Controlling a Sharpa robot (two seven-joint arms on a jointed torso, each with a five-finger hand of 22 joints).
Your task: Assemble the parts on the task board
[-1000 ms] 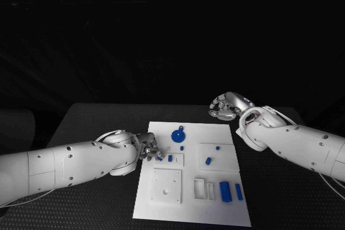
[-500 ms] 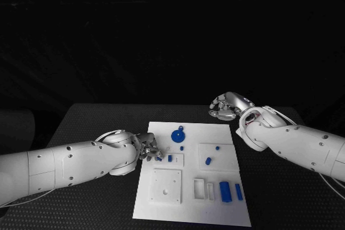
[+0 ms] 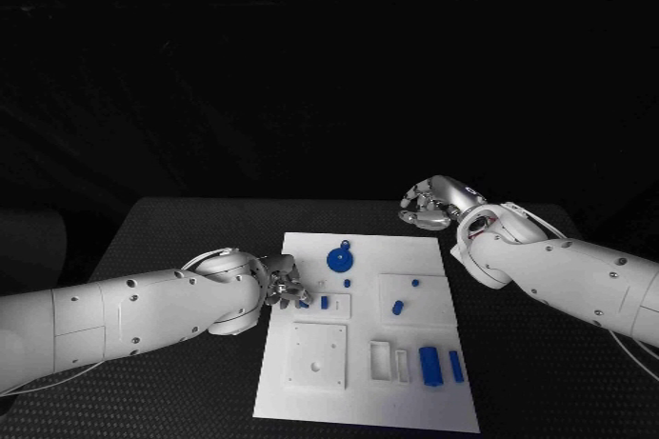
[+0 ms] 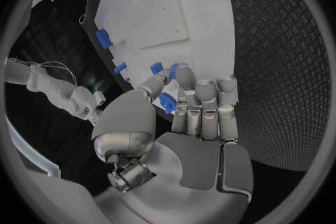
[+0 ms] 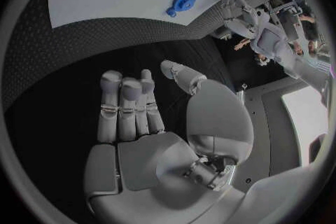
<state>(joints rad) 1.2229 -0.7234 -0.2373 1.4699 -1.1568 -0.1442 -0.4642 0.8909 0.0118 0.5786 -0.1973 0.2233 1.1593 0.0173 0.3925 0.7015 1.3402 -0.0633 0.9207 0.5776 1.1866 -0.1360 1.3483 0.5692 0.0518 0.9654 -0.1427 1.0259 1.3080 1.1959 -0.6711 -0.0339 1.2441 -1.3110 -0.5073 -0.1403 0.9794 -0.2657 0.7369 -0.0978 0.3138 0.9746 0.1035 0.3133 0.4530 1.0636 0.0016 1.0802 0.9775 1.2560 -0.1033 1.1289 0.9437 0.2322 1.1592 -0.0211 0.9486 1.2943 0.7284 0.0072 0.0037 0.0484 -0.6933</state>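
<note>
The white task board (image 3: 313, 401) lies in the middle of the black table. My left hand (image 3: 286, 287) is at the board's left edge, next to two small blue parts (image 3: 314, 303) in a small raised plate. In the left wrist view my thumb and fingers (image 4: 199, 102) pinch a small blue part (image 4: 167, 103), and another lies just past the fingertips. My right hand (image 3: 432, 203) hovers beyond the board's far right corner with nothing in it, its fingers (image 5: 126, 103) side by side and the thumb apart.
A blue disc (image 3: 339, 259) lies near the board's far edge. Small blue parts (image 3: 397, 308) sit at mid-board. Two blue bars (image 3: 441, 365) stand beside white slots near the front right. A square plate with a hole (image 3: 319, 353) is at the front left.
My left hand's fingers have stayed still at the board's edge. The right arm has not moved.
</note>
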